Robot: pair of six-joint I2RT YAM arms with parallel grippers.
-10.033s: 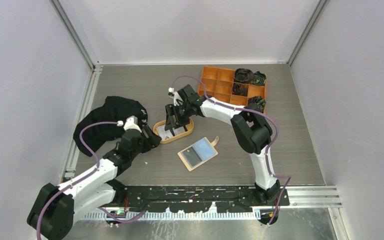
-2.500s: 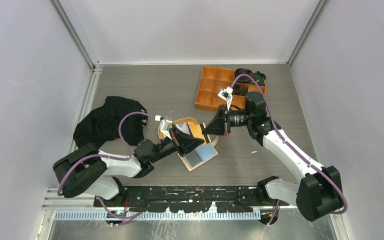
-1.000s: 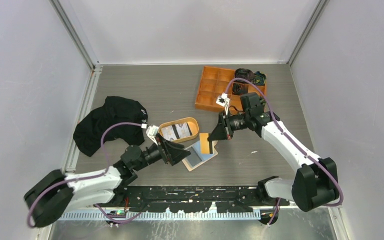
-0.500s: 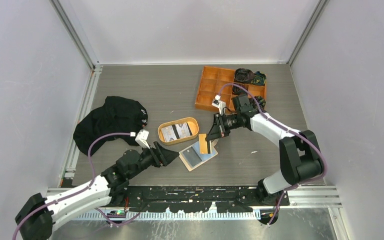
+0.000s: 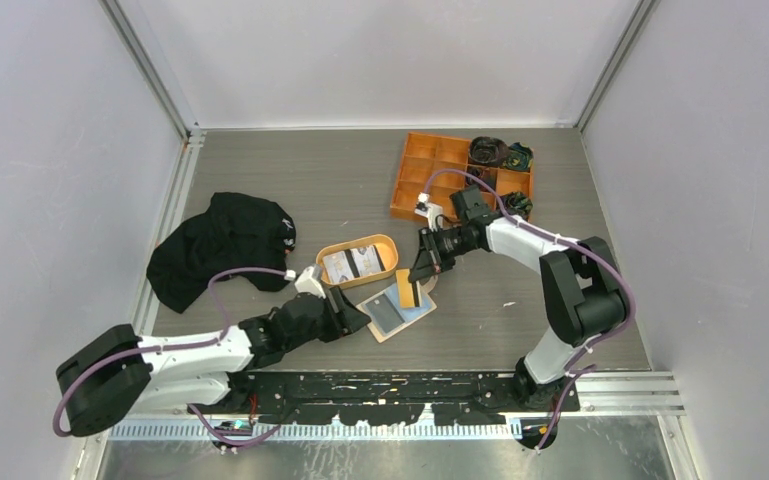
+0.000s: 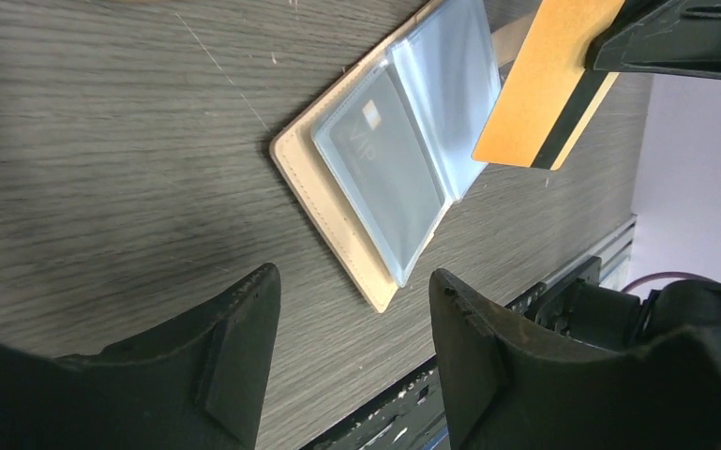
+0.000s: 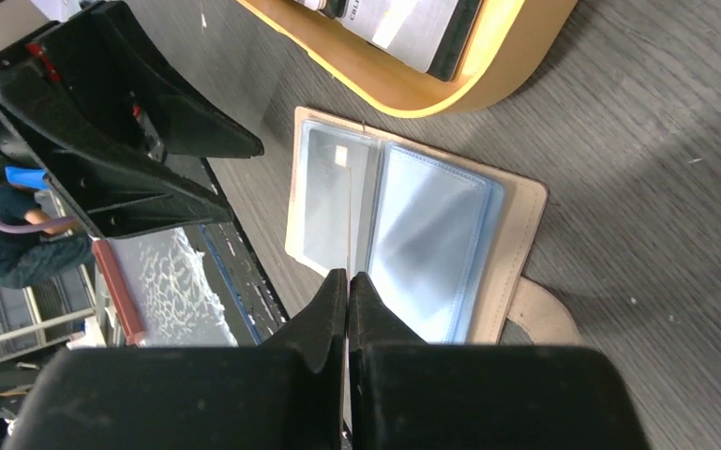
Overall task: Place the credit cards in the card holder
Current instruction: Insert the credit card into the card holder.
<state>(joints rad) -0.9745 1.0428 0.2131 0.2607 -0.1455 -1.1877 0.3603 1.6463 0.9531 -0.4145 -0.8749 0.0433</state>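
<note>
Since half a second ago the left gripper (image 5: 349, 318) has slid nearer the card holder (image 5: 385, 325), and the right gripper (image 5: 423, 271) has brought its card lower over it.

One black cloth (image 5: 218, 247) lies crumpled at the far left, well apart from everything else. The left gripper hovers just beside the holder's left edge, its jaws spread with nothing between them. Behind it sits one oval tray (image 5: 385, 247) with two cards showing: pale cards (image 5: 353, 263) lying side by side, each with a dark stripe (image 7: 457, 39).

The single card holder lies open and flat on the table (image 5: 290, 190), two clear sleeves spread. One grey card (image 6: 373, 178) is tucked in the left sleeve. A fourth card, the orange-tan card (image 5: 407, 289) with a dark stripe, hangs tilted above the right sleeve, pinched in the right gripper's closed jaws. I cannot tell whether it touches the sleeve.

One orange compartment box (image 5: 438, 176) stands at the back right, with dark items in its right-hand cells.
</note>
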